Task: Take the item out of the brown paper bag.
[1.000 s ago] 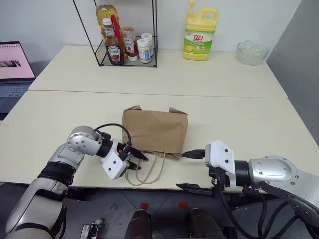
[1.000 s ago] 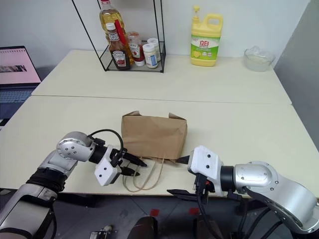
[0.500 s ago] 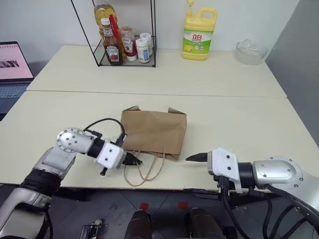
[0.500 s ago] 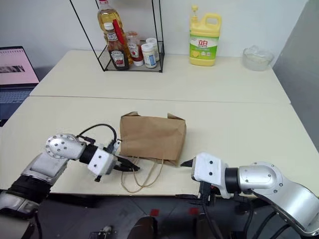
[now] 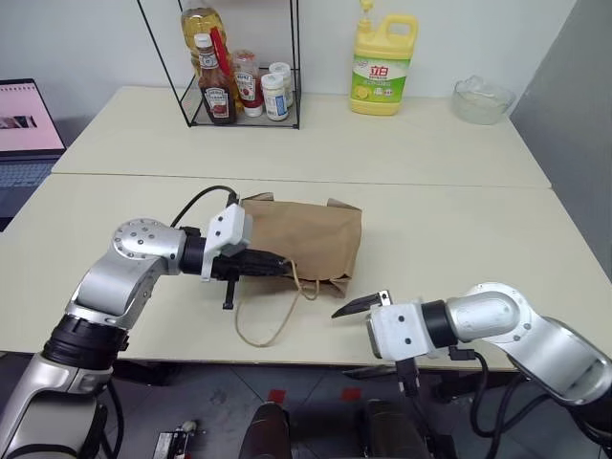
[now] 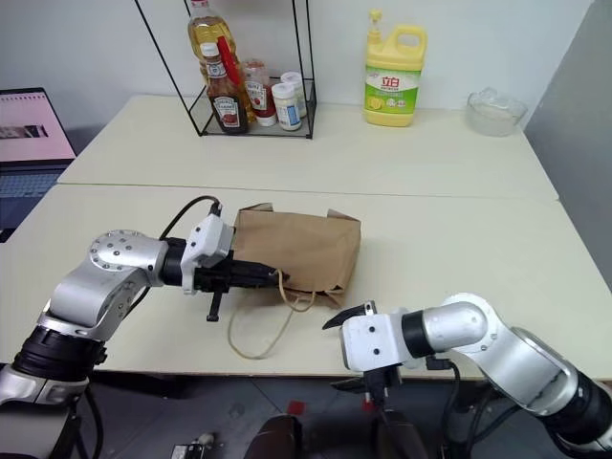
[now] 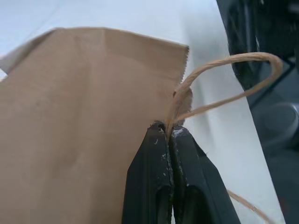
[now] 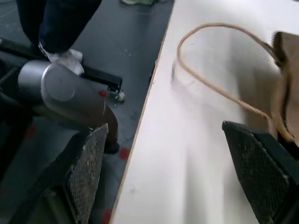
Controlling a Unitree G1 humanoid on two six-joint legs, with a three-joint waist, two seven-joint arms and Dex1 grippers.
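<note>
My left gripper (image 7: 170,135) is pinched tight on a cord handle (image 7: 219,79) of the brown paper bag (image 5: 311,239) lying mid-table; my right gripper (image 5: 368,306) gapes wide, holding nothing, just near-right of the bag; I cannot see the item.

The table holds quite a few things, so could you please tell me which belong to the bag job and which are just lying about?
Belong to the job:
- brown paper bag, lying on the table
- cord handle, pinched in the shut left gripper
- right gripper, open, near the bag

Just lying about:
- yellow detergent jug
- wire rack of sauce bottles
- glass bowl
- laptop
</note>
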